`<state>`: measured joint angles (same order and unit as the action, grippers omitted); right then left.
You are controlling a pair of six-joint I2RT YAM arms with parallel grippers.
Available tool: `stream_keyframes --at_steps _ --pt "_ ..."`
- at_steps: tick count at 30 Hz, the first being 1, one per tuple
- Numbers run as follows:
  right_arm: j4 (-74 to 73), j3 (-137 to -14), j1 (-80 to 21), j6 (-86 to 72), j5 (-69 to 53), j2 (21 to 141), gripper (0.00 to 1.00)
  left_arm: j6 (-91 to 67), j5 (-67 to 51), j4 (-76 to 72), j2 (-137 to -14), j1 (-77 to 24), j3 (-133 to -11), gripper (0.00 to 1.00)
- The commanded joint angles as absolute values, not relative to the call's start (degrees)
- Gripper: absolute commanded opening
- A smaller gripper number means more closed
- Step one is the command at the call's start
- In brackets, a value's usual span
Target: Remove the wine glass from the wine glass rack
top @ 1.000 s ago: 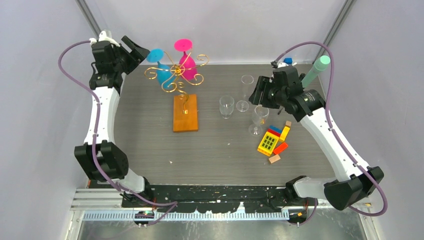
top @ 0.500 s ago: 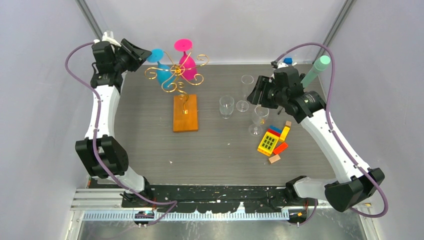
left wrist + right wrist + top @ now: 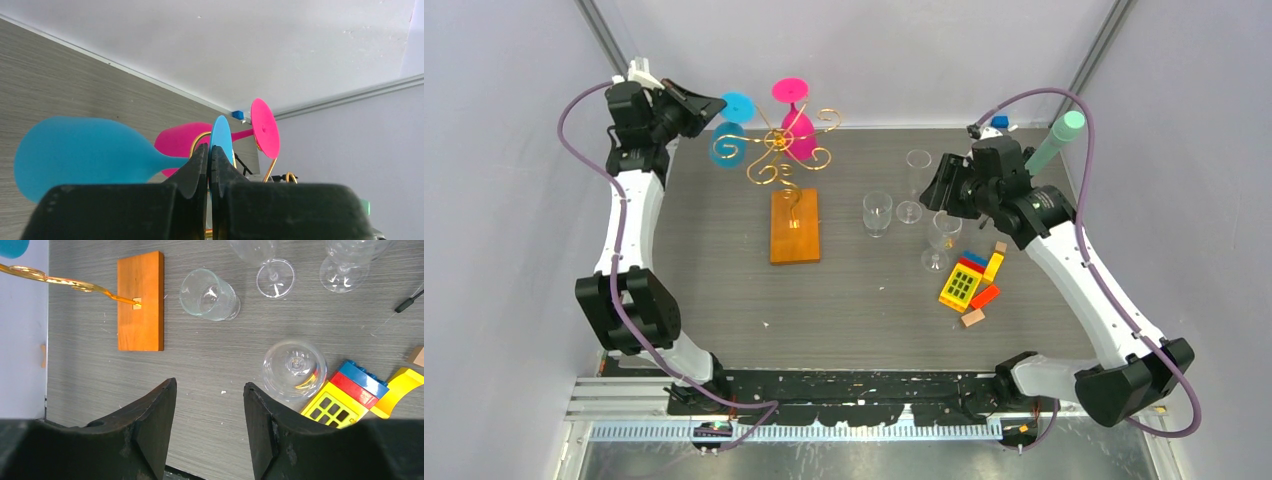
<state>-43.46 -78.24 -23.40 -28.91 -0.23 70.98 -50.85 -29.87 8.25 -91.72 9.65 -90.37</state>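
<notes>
The wine glass rack (image 3: pixel 776 150) is a gold wire stand with scroll arms on an orange-brown wooden base (image 3: pixel 795 225). A blue wine glass (image 3: pixel 729 145) hangs at its left side and a pink wine glass (image 3: pixel 798 132) at its middle. My left gripper (image 3: pixel 709 110) is at the back left, shut on the blue glass's round foot (image 3: pixel 221 137). In the left wrist view the blue bowl (image 3: pixel 75 155) lies to the left of the fingers (image 3: pixel 197 162) and the pink glass (image 3: pixel 182 140) lies behind. My right gripper (image 3: pixel 210 384) hangs open over bare table, right of the rack's base (image 3: pixel 140 301).
Four clear glasses (image 3: pixel 877 212) (image 3: pixel 914 185) (image 3: pixel 941 240) stand right of the rack. Coloured toy blocks (image 3: pixel 969 283) and a small wooden block (image 3: pixel 972 318) lie by the right arm. A mint-green tipped pole (image 3: pixel 1059 140) stands at the back right.
The left gripper has closed on the blue glass's foot. The blue bowl has swung left, away from the rack's centre. The right arm has barely moved.
</notes>
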Motion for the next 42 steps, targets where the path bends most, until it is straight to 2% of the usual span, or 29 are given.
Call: stream_keyframes --at_steps 1,5,12,17,30,36,42 --pt "-39.92 -78.16 -23.20 -29.34 2.25 68.22 0.57 -49.13 -29.40 8.07 -89.65 10.18 -90.60 0.00" --pt "-39.68 -78.00 -23.20 -29.36 2.62 67.82 0.57 -50.68 -29.29 6.28 -88.84 10.20 -90.51 0.00" --pt "-39.29 -77.53 -23.20 -29.79 2.53 67.23 0.57 -61.49 -31.69 -6.27 -89.67 10.20 -87.94 0.00" --pt "-39.35 -77.06 -23.20 -29.79 3.17 66.30 0.57 -67.40 -36.71 -12.07 -92.32 10.19 -87.79 0.00" --pt "-38.68 -76.23 -23.20 -30.35 2.53 65.94 0.57 -68.01 -43.08 -12.90 -91.99 10.11 -84.60 0.00" --pt "-38.32 -75.84 -23.21 -30.78 2.15 65.87 0.57 -63.73 -44.74 -7.18 -93.29 10.02 -88.34 0.00" --pt "-38.11 -75.59 -23.20 -31.20 1.55 65.86 0.57 -64.43 -43.69 -9.27 -95.45 9.57 -89.96 0.00"
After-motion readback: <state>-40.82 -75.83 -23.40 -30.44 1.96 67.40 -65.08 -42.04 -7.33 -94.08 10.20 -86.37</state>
